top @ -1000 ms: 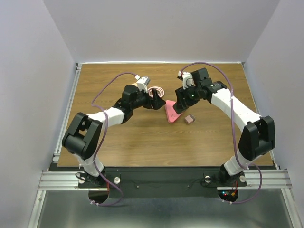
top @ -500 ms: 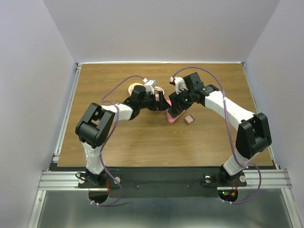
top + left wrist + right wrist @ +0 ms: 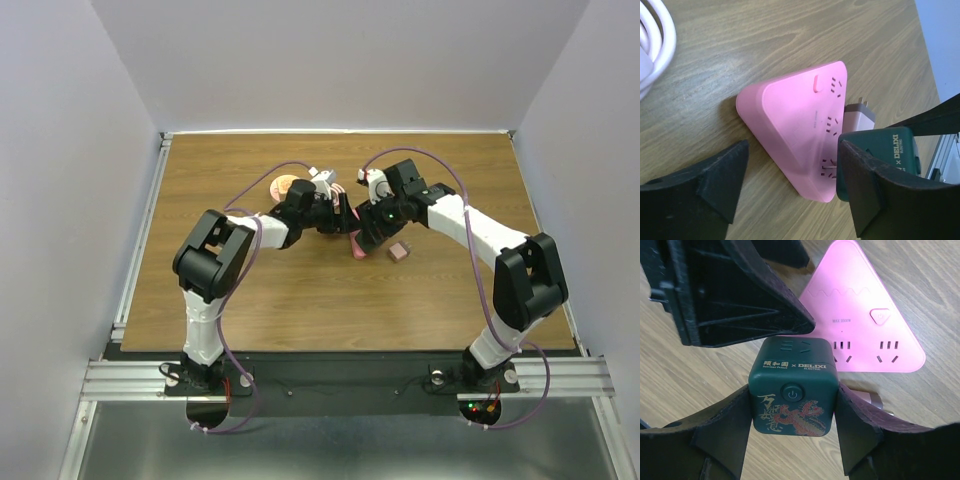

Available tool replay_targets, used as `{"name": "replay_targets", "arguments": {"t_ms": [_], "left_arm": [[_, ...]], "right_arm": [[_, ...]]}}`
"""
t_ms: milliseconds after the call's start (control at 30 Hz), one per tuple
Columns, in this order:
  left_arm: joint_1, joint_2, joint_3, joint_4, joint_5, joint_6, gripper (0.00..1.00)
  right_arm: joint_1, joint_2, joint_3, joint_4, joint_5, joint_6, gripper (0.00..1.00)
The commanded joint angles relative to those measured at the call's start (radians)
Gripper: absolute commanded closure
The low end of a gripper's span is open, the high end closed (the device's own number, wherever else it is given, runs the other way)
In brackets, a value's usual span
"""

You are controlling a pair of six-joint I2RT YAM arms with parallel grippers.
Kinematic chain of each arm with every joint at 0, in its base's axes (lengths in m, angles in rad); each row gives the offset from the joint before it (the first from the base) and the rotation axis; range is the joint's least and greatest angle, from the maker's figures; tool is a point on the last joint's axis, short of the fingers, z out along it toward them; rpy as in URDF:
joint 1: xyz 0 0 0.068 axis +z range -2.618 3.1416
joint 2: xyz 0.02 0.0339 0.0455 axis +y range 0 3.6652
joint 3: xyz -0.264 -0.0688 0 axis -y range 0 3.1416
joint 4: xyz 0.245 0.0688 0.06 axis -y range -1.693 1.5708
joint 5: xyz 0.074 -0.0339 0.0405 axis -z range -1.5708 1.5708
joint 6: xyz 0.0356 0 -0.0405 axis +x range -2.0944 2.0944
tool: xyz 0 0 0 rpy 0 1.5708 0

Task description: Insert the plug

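Right end effector (image 3: pixel 792 412) stayed clenched on the green cube plug (image 3: pixel 793 371), holding it right at the socket edge of the pink power strip (image 3: pixel 860 315)! Left end effector (image 3: pixel 792 162) had swung in close since a second earlier. Its jaws stood released, a touch narrower than before, straddling the strip's corner. The plug showed dark green, with a round power button, a red dragon and gold lettering. Just past the plug, a small brown adapter (image 3: pixel 860 111) lay on the surface (image 3: pixel 740 40).
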Motion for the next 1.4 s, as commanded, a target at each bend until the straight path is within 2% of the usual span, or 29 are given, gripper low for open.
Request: {"name": "replay_targets", "arguments": {"t_ms": [0,333,700,1000,1367], "left_arm": [[-0.010,0.008,0.052,0.007,0.027,-0.009,0.21],[-0.017,0.048,0.078,-0.009,0.048,-0.014,0.39],[-0.022,0.070,0.087,-0.021,0.058,-0.016,0.54],[-0.025,0.087,0.087,-0.023,0.071,-0.019,0.70],[-0.028,0.097,0.095,-0.024,0.082,-0.022,0.76]], "right_arm": [[0.010,-0.016,-0.004,0.062,0.025,-0.004,1.00],[0.010,0.004,-0.013,0.062,0.033,-0.010,1.00],[0.026,0.024,-0.010,0.062,0.081,-0.010,0.99],[0.059,0.059,0.000,0.060,0.214,0.030,0.99],[0.083,0.129,-0.013,0.063,0.262,0.077,1.00]]}}
